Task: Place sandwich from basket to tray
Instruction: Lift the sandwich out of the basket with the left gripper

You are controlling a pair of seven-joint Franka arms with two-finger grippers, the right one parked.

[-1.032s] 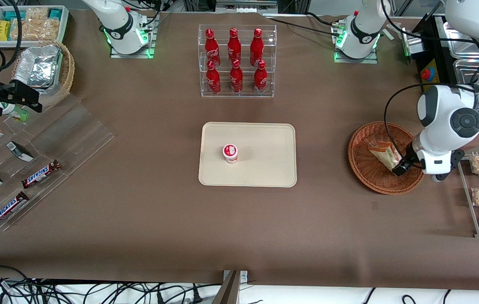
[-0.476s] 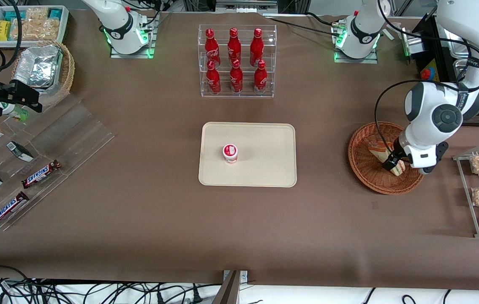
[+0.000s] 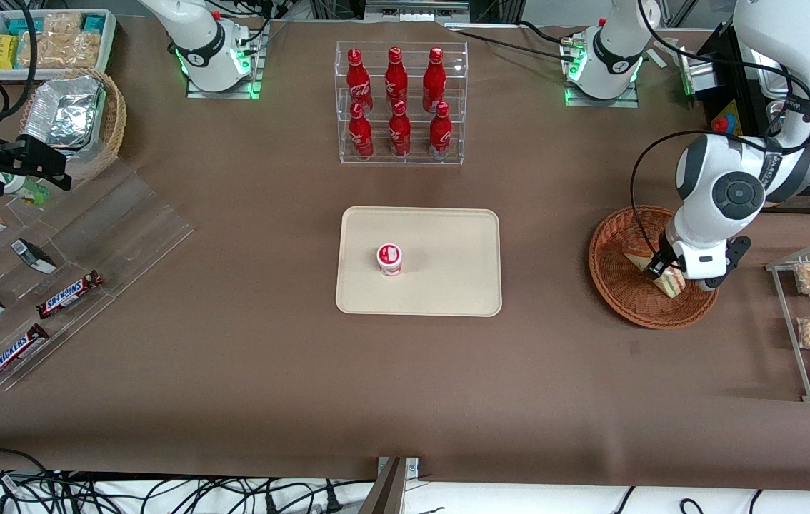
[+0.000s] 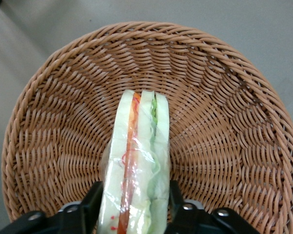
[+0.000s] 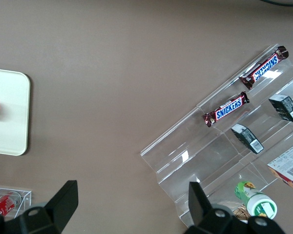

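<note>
One second on: end effector [image 4: 134,195] slid in over basket [image 3: 616,285], now pinching sandwich [image 4: 136,165] edge-up inside it. Grasp looks made; lift toward tray [image 3: 448,285] next.

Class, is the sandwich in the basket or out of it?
In: the sandwich sits inside the basket, between the gripper fingers.

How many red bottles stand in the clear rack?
6: three on the upper step, three on the lower. The tool is in the basket.
</note>
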